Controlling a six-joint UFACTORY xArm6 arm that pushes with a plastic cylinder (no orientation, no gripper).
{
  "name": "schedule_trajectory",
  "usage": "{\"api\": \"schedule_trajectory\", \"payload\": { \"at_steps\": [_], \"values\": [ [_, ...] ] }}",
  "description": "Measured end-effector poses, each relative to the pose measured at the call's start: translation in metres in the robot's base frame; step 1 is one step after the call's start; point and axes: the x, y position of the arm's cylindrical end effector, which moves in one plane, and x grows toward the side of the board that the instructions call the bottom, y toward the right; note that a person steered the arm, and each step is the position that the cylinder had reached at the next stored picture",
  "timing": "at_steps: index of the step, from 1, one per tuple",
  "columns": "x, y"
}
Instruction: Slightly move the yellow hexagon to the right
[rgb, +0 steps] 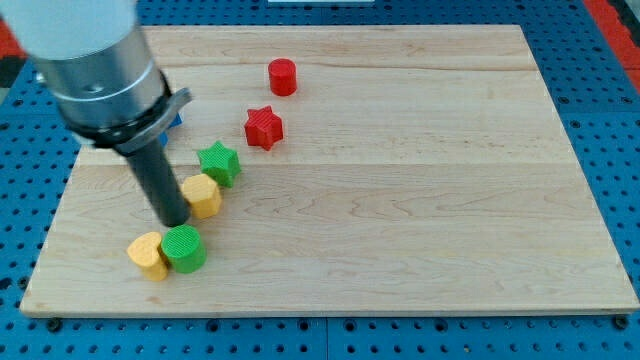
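The yellow hexagon (204, 196) lies on the wooden board (400, 200) at the view's left. My tip (173, 219) stands against the hexagon's left side, touching or nearly touching it. A green star (219, 162) sits just above and right of the hexagon. A green cylinder (184, 248) lies just below my tip, with a yellow heart-like block (149, 255) touching its left side.
A red star (264, 128) and a red cylinder (283, 76) lie further toward the view's top. A blue block (174, 121) is mostly hidden behind the arm's body (100, 70). The board's left edge is close by.
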Motion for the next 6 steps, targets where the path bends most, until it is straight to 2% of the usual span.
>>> {"api": "schedule_trajectory", "payload": {
  "at_steps": [2, 4, 6],
  "values": [
    [-0.007, -0.038],
    [-0.026, 0.004],
    [-0.018, 0.018]
  ]
}}
